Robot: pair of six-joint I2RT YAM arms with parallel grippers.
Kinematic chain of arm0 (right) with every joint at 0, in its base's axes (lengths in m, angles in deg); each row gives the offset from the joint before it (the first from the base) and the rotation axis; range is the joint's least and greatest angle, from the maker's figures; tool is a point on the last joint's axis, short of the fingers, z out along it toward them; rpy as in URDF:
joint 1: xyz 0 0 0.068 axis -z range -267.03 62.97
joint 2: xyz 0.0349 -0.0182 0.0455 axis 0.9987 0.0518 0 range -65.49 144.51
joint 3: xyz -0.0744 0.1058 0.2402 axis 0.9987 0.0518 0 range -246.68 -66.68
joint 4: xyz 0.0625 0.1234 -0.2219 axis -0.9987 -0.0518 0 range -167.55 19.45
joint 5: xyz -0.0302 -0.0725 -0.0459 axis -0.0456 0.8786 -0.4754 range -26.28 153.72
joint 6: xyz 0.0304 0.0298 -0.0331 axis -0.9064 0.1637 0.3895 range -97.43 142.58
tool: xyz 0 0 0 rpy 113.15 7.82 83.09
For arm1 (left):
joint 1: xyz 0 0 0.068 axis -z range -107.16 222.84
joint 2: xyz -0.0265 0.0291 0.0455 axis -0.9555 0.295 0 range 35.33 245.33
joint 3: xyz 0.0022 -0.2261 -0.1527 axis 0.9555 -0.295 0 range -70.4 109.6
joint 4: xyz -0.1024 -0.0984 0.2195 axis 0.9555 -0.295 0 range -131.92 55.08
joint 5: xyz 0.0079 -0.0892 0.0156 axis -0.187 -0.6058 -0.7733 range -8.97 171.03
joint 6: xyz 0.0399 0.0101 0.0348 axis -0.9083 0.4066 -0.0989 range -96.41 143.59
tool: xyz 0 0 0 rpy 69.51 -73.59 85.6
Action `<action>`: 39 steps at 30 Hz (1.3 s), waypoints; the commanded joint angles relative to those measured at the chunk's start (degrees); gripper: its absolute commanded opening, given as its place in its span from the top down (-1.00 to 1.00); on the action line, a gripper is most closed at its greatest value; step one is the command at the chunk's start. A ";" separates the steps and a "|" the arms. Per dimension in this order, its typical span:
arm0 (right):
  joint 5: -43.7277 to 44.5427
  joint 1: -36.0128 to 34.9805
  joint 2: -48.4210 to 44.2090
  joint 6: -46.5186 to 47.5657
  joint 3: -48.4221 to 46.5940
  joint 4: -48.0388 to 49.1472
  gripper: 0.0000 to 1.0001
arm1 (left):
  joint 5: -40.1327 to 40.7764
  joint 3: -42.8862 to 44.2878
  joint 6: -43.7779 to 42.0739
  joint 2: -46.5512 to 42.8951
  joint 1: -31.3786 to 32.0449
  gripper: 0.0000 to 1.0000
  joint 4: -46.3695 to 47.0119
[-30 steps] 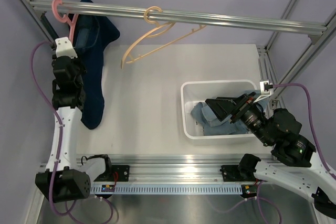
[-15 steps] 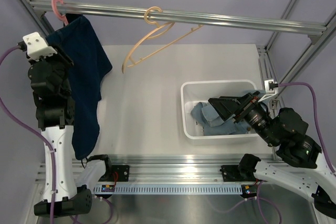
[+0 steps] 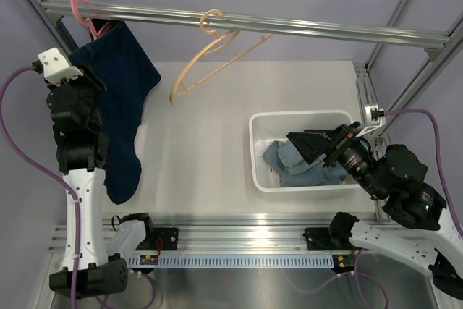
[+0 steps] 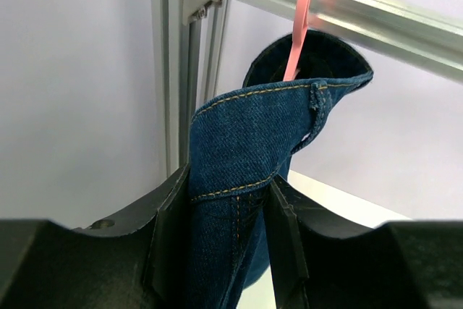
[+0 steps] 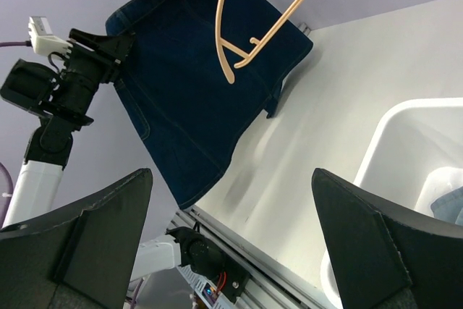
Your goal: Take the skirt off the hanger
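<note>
Pale tabletop (image 3: 202, 142) lies under a metal rail (image 3: 289, 28) that spans the frame. At the rail's left end hangs the pink hanger (image 3: 85, 14), and the dark denim skirt (image 3: 119, 106) drapes from it, trailing down beside my left arm. My left gripper (image 4: 228, 244) pinches a fold of the skirt's stitched edge, just below the hanger. A beige hanger (image 3: 210, 52) hangs farther right. My right gripper (image 5: 231, 251) is spread wide above the white bin (image 3: 289, 116) of light-blue clothes (image 3: 289, 161).
</note>
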 commanded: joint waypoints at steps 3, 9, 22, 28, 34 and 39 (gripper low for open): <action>1.33 -0.41 -1.00 1.52 -1.40 1.81 -0.99 | -2.48 -9.38 3.30 -2.40 -0.36 1.00 5.66; 1.15 -0.41 -0.82 1.09 -0.35 2.51 -0.99 | -9.06 -12.48 5.24 -0.39 -0.54 1.00 6.02; 1.07 -0.41 -1.44 2.14 0.27 2.78 -0.99 | -10.56 -11.96 8.40 0.67 -3.79 -0.39 6.73; 0.71 -0.41 -1.00 2.14 0.27 3.21 -0.99 | -20.30 -8.63 11.29 -0.65 -5.28 -0.98 0.51; -0.08 -0.41 -0.74 2.14 0.62 3.66 -0.99 | -18.56 -6.07 14.37 -5.20 -5.28 -0.98 -3.93; 0.01 -0.41 -0.65 2.40 0.10 3.31 -0.99 | -17.25 -3.88 14.38 -6.19 -5.28 -0.98 3.80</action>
